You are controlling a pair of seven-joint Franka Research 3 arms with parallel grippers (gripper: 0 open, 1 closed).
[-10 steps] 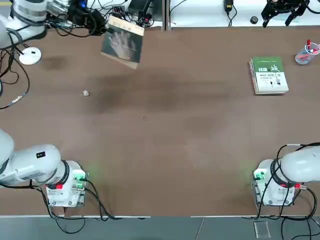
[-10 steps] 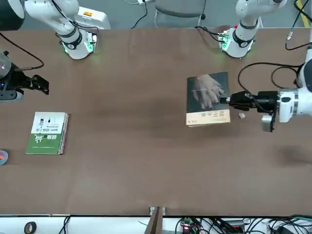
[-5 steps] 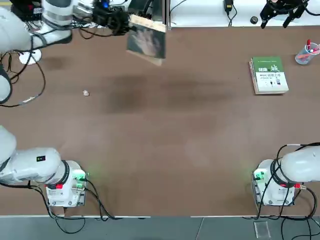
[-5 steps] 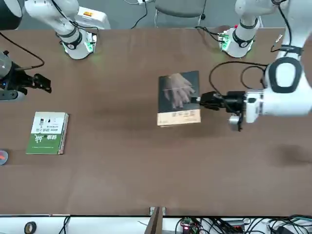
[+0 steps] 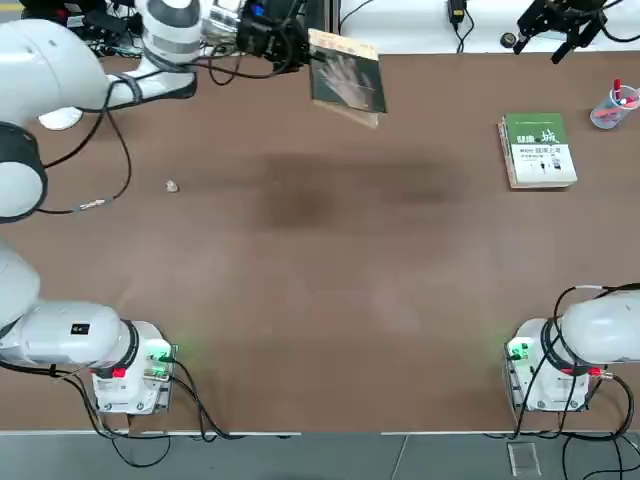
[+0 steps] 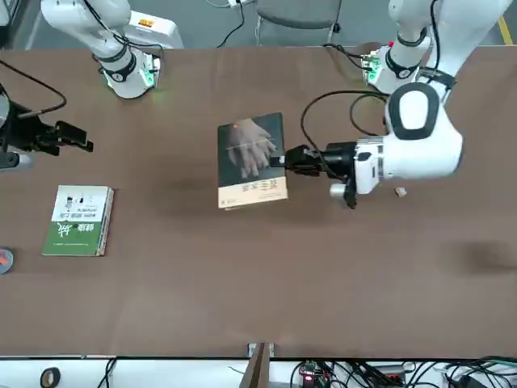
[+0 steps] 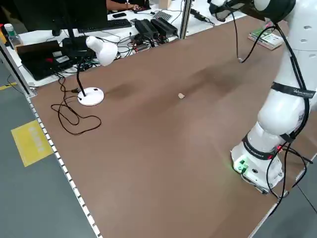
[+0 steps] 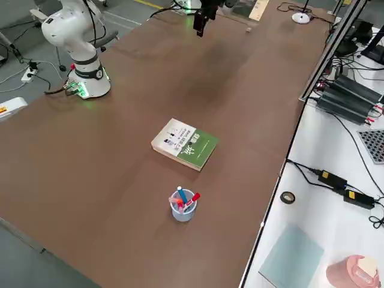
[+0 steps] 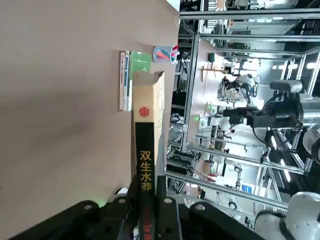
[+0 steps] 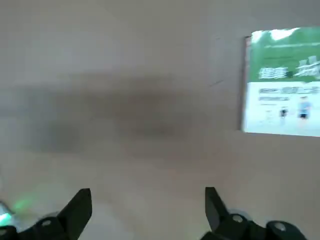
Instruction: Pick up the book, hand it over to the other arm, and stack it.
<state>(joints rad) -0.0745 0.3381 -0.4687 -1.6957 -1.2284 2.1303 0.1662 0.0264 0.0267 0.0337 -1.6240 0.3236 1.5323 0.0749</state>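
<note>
Left claw [image 6: 284,159] (clamped on the book [image 6: 252,160]) had swung it toward mid-bench, so handover looked close; right claw [image 5: 551,22] waited wide open.

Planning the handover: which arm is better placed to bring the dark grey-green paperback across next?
Left. The left gripper is shut on the dark grey-green paperback, held above the table. The right gripper is open and empty, near the green-and-white book.

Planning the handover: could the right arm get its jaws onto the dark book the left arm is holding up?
Probably yes. The book hangs above bare table, pinched at one edge by the left gripper. The right gripper is open, with nothing between them.
</note>
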